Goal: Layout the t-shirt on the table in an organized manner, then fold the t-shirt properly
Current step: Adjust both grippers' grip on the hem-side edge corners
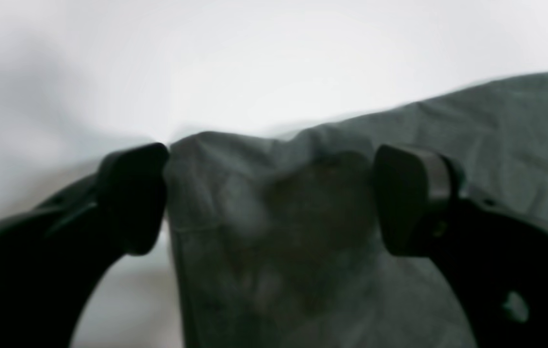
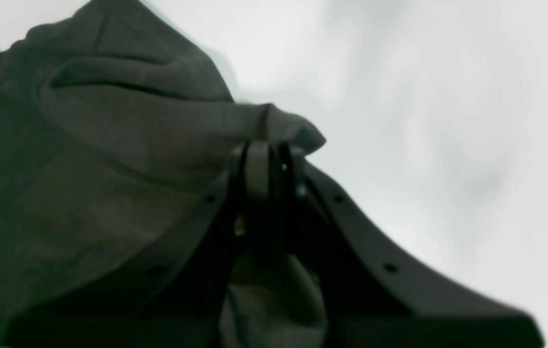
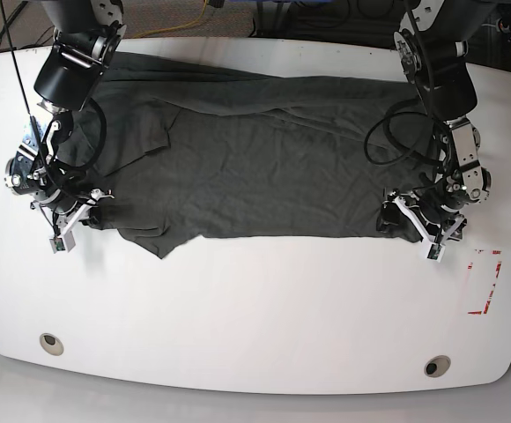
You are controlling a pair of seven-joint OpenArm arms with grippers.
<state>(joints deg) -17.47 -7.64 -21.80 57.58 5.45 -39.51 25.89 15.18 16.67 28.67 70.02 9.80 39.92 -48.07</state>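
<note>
Now, left gripper (image 1: 269, 198): jaws wide apart, astride t-shirt (image 3: 264, 167) corner;
right gripper (image 2: 269, 164): jaws pinching t-shirt fold;
counter (image 3: 255, 308): t-shirt spread flat

The t-shirt (image 3: 264, 167) is showing as soft, matt charcoal cloth, wrinkling finely across its surface. The bench (image 3: 255, 317) is gleaming white, smooth and glossy, catching pale reflections. The jaws of the left gripper (image 1: 269, 198) and right gripper (image 2: 269, 164) are looking like matt black plastic.
</note>
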